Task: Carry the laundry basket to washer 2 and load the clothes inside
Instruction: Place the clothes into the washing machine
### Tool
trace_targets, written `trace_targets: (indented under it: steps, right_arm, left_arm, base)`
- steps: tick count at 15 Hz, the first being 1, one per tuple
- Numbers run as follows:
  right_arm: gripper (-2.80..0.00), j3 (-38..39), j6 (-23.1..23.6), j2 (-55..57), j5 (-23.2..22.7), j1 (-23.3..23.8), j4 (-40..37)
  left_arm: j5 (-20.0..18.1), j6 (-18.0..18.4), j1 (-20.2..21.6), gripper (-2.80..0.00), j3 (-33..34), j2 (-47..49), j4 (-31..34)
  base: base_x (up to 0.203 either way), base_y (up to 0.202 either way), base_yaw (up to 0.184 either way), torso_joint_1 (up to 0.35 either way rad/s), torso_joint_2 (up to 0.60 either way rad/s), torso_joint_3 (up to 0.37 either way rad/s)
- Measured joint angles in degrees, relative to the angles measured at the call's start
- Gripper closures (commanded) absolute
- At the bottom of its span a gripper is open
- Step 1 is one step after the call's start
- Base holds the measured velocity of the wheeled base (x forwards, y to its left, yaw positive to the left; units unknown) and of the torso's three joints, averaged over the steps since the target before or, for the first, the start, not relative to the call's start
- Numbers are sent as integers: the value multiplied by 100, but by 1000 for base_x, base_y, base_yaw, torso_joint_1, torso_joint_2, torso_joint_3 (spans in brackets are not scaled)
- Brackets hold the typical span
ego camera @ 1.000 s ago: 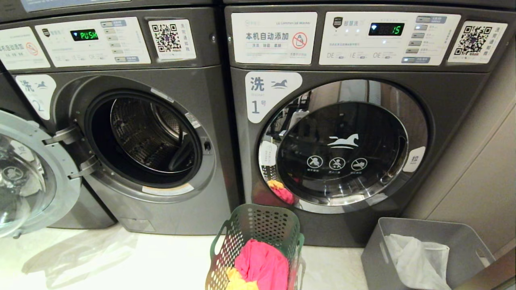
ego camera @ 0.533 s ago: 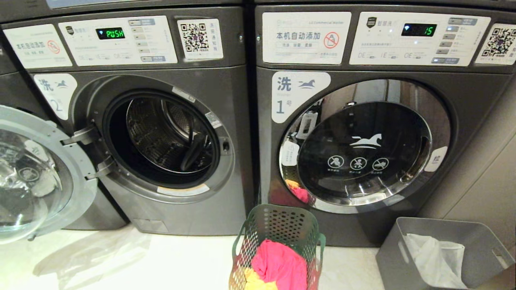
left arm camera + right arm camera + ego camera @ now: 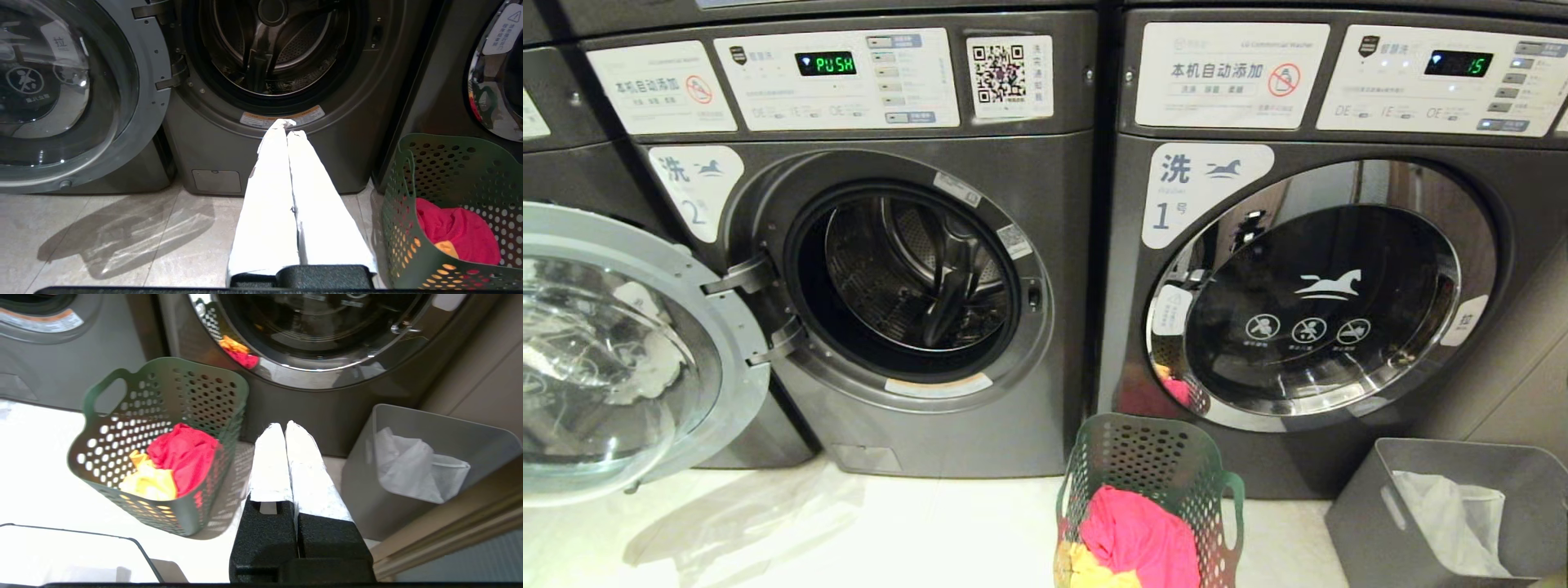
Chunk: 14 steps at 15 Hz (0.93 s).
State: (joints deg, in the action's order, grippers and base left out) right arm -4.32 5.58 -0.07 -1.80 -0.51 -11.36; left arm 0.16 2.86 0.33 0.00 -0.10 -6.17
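Empty, pressed-together left gripper (image 3: 286, 127) faces washer 2 (image 3: 269, 61); beside it, green perforated plastic laundry basket (image 3: 449, 196) risks tipping if clipped.

Washer 2 (image 3: 915, 278): green display (image 3: 826, 63) read "PUSH"; white corner label (image 3: 696, 188) bore 洗, horse logo, numeral 2; QR sticker (image 3: 1009, 75) on panel. Neighbouring washer (image 3: 1331, 278): display (image 3: 1460, 64) read "15"; label (image 3: 1201, 192) bore 洗, "1号"; panel sticker (image 3: 1230, 75) read 本机自动添加; pull tab (image 3: 1462, 320) marked 拉.
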Motion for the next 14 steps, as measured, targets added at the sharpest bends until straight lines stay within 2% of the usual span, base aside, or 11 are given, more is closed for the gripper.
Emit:
trace_targets:
  steps: [14]
  right_arm:
    - [0, 0, 6, 0, -1, 0, 2]
  left_arm:
    - [-7, -7, 2, 0, 0, 0, -2]
  base:
    - [0, 197, -1, 1, 2, 4]
